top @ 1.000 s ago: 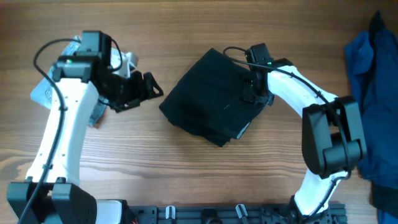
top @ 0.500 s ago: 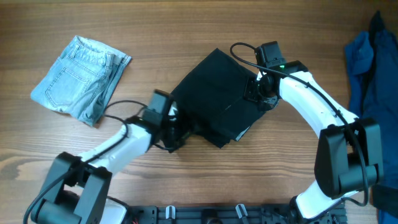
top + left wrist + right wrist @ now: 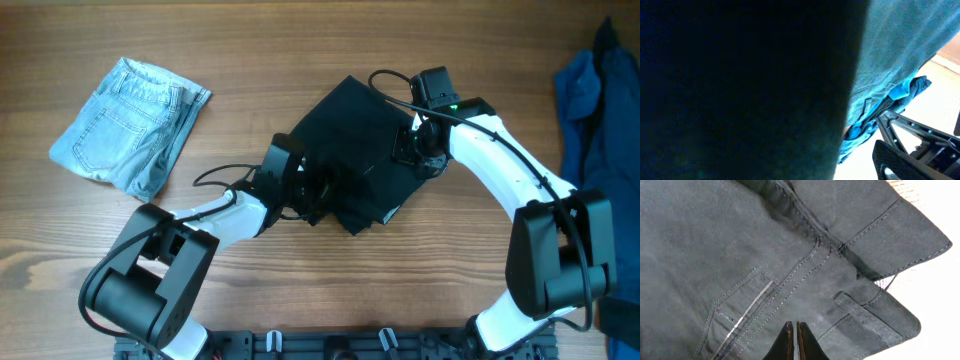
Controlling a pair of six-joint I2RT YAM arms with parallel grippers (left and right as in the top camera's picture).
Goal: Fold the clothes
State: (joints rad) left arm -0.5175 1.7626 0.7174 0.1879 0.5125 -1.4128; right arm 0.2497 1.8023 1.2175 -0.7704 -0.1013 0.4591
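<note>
A folded black pair of trousers (image 3: 345, 150) lies mid-table. My left gripper (image 3: 308, 190) is pressed against its lower left edge, dark against dark cloth, so its jaws do not show. In the left wrist view black cloth (image 3: 740, 90) fills most of the frame and hides the fingers. My right gripper (image 3: 415, 150) hovers just above the trousers' right side. In the right wrist view its fingers (image 3: 795, 330) are shut together, tips above the black fabric (image 3: 740, 255) beside a pocket seam and belt loop.
A folded light-blue pair of jeans (image 3: 130, 125) lies at the far left. A heap of dark blue clothes (image 3: 600, 150) sits at the right table edge; it also shows in the left wrist view (image 3: 900, 60).
My left arm has swung from beside the jeans at the far left down to the black trousers' lower left edge, uncovering the jeans. My right gripper has shifted only slightly.
</note>
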